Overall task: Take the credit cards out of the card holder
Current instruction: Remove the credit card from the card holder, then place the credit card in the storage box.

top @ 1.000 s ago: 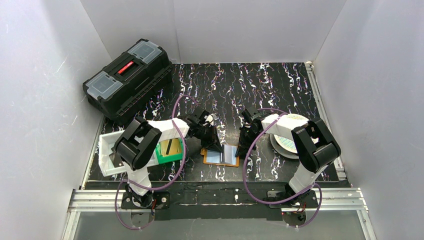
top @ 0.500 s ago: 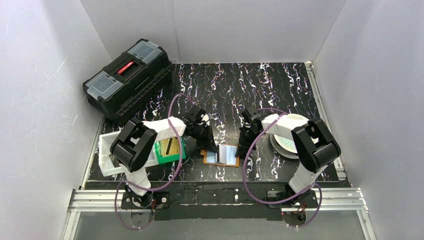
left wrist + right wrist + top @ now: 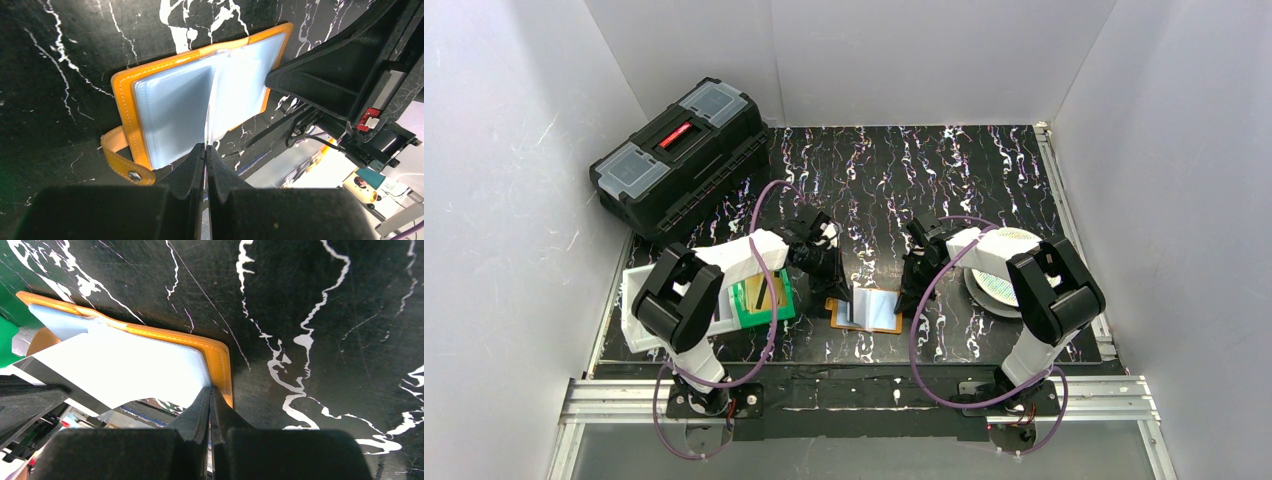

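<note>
At holder edge, R tool pinched.

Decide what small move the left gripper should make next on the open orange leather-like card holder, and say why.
Probably fold the upright clear plastic leaf leftwards. The left gripper looks shut on its lower edge, and the right gripper, shut, presses the orange leather-like card holder at its right edge. A card shows in the upright leaf, so its pocket needs exposing.

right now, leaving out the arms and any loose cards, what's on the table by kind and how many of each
toolbox: 1
white tray: 1
green bin: 1
wallet: 1
round plate: 1
total: 5
</note>
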Motion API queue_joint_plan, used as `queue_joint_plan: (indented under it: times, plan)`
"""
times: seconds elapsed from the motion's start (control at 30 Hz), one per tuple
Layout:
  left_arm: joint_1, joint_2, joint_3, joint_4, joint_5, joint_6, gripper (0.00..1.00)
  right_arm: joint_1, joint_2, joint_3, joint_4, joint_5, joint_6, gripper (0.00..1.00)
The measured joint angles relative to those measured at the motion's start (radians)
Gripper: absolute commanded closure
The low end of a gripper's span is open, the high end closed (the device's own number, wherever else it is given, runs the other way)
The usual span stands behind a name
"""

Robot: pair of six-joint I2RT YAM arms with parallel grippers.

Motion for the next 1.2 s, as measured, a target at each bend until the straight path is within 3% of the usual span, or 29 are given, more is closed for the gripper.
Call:
queue_joint_plan:
  times: [1.0, 1.1, 1.2]
  plan:
    - [0.007, -0.079, 0.109, -0.229, -0.125, 0.089, 1.00, 0.006, -0.005, 0.009, -0.016, 0.024, 0.000, 0.92]
    - [0.008, -0.098, 0.116, -0.241, -0.126, 0.091, 1.00, 0.009, -0.012, 0.016, -0.024, 0.042, -0.001, 0.83]
    - [0.009, -0.115, 0.129, -0.252, -0.126, 0.096, 1.00, 0.009, -0.027, 0.028, -0.039, 0.056, -0.002, 0.60]
